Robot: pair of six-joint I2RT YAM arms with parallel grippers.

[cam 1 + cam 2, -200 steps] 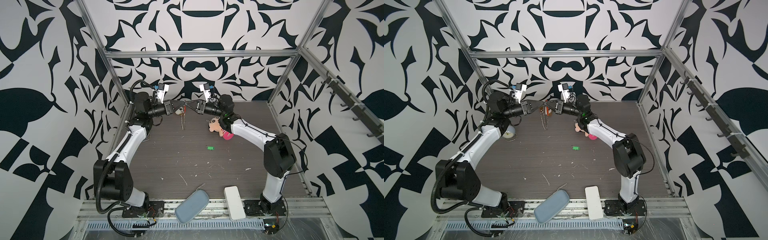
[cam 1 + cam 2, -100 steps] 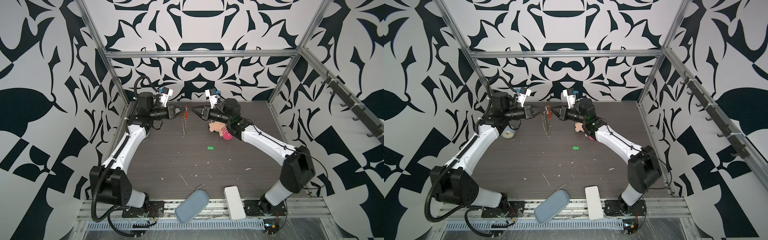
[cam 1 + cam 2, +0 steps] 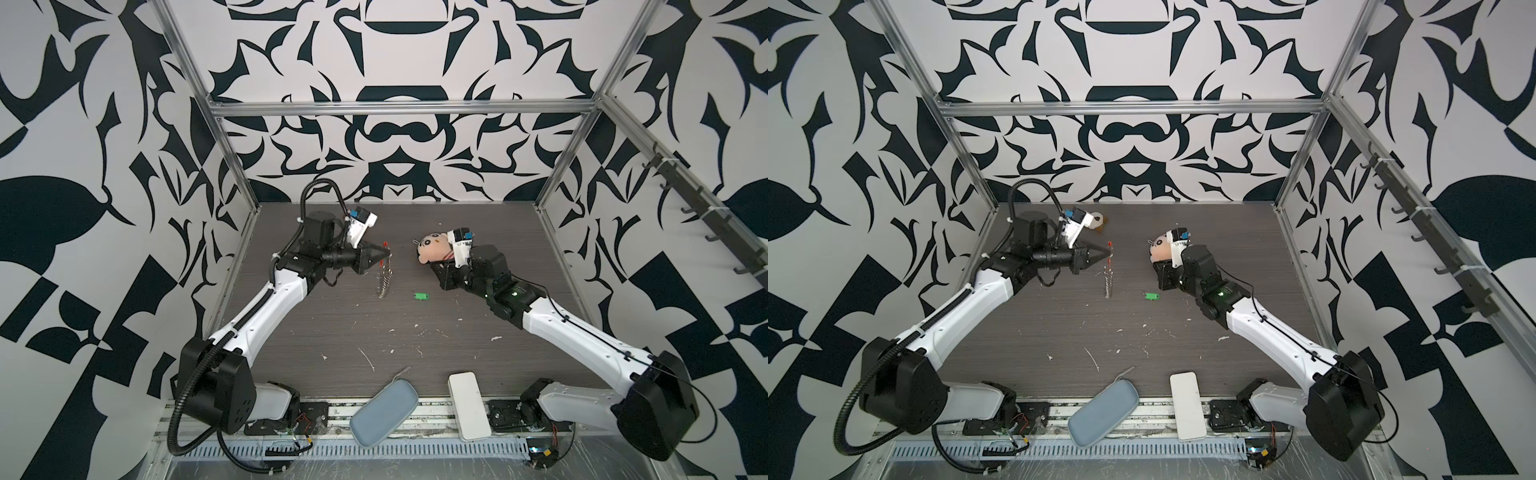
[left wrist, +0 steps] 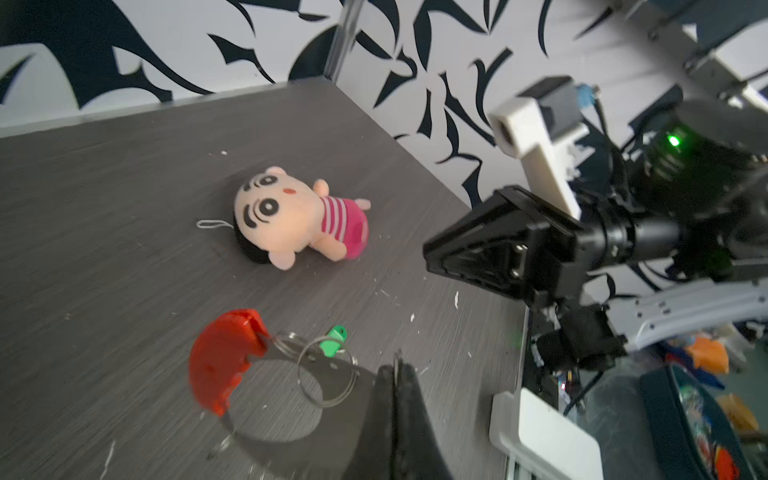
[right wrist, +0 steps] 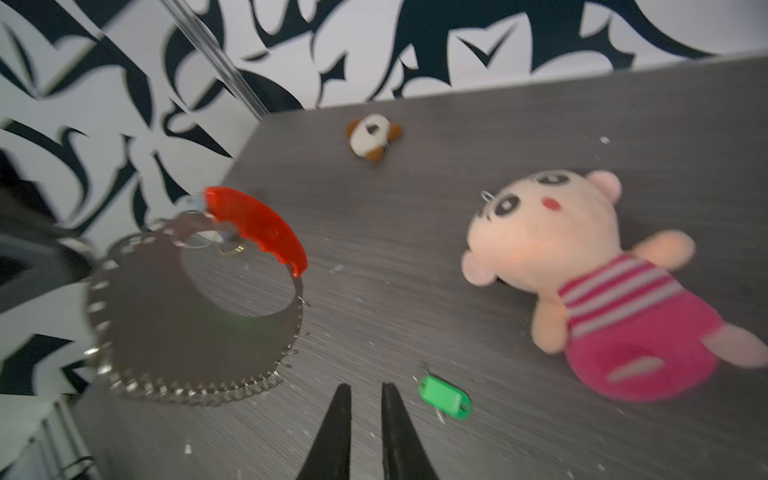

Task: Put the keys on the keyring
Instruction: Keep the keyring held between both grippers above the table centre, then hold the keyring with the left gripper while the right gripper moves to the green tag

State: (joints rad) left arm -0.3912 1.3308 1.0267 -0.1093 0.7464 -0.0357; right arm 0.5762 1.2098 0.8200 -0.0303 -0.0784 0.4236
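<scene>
One keyring (image 3: 385, 282), clamped in left gripper (image 3: 386, 252); one green key (image 3: 421, 296) at its 4 o'clock; two plush toys (image 5: 552, 249); right gripper (image 5: 365, 387) slightly parted, empty — dark table (image 3: 415, 332), patterned walls (image 3: 395, 62).

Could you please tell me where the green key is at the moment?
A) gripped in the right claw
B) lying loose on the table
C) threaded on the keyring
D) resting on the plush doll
B: the green key lies flat on the bare table, apart from the keyring that hangs from the shut left claw, and the right claw is slightly open with nothing in it.
</scene>
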